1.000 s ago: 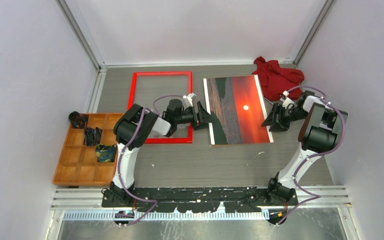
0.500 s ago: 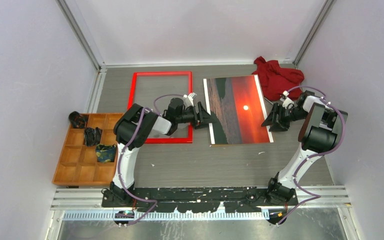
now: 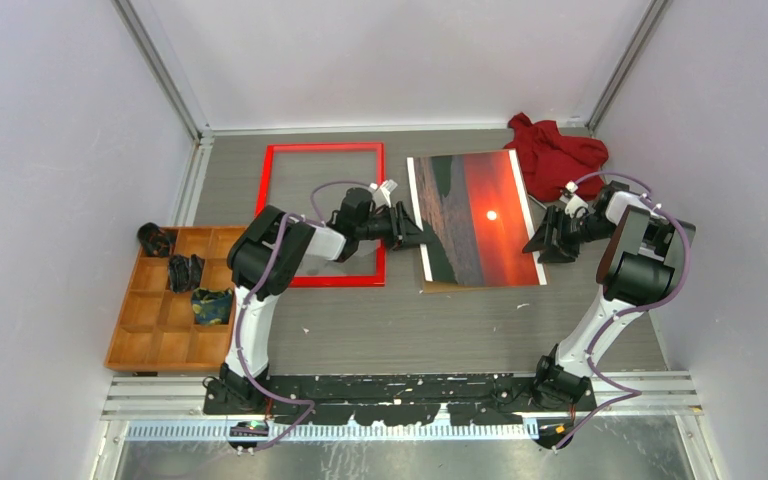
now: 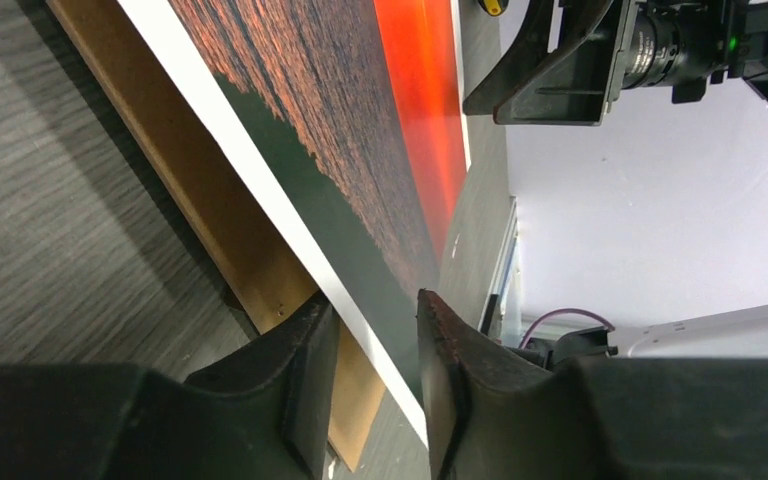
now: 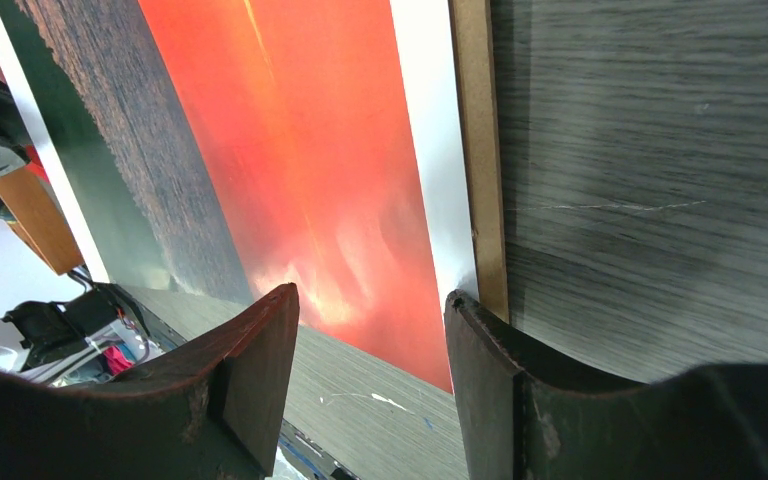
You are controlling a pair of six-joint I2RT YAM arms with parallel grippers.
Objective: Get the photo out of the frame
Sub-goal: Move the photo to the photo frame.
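Thin, light, floppy-looking photo (image 3: 480, 215) on brown backing board (image 4: 230, 240), right of the red frame (image 3: 325, 147). Left gripper (image 4: 372, 302) narrowly spread astride its raised white edge; right gripper (image 5: 370, 295) spread wider. Pinch gently there.

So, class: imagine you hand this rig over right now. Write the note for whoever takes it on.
Left gripper: jaws narrow, either side of the photo's white left edge; a firm grip cannot be confirmed.
Right gripper: open, at the right edge of the photo and backing board.
The frame lies empty on the table, left of the photo; the photo sits on the board, left edge raised off it.
Done: photo and board are out of the frame.
Left: probably lift the photo clear of the board and set it down.
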